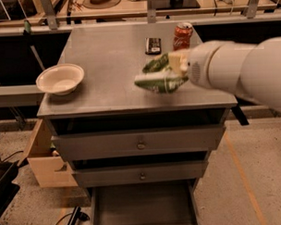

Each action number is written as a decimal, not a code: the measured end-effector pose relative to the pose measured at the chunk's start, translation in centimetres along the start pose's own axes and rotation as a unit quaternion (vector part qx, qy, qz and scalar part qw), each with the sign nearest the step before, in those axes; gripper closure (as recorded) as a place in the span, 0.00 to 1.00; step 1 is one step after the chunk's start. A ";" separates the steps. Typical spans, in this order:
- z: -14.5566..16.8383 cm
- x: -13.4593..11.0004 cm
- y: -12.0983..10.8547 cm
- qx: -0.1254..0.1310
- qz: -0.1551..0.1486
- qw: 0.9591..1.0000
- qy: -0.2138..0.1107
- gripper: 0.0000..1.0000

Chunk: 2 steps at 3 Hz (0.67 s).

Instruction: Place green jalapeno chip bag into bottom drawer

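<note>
The green jalapeno chip bag (159,79) is a crinkled green bag with white lettering, held in the air above the right half of the grey cabinet top (106,64). My gripper (175,65) is shut on the bag's upper right edge. My white arm (240,67) reaches in from the right. The bottom drawer (144,210) is pulled open at the foot of the cabinet, a wide shallow grey tray, well below the bag and nearer the camera. The two knobbed drawers (140,143) above it are closed.
A white bowl (60,79) sits at the cabinet top's left edge. A red soda can (182,35) and a small dark flat object (153,45) stand at the back right. A cardboard box (42,159) and cables lie on the floor at left. A workbench runs behind.
</note>
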State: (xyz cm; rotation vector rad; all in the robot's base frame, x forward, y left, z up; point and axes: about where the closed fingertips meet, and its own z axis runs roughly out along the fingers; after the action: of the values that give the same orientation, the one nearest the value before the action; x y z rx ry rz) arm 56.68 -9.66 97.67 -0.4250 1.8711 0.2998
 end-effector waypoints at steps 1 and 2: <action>0.8 9.5 2.2 -0.026 0.036 0.998 0.035 1.00; 0.8 9.3 2.2 -0.026 0.033 0.999 0.035 1.00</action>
State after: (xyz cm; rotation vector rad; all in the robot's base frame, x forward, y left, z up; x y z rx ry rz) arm 53.61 -8.68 88.58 -0.4130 1.9512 0.3829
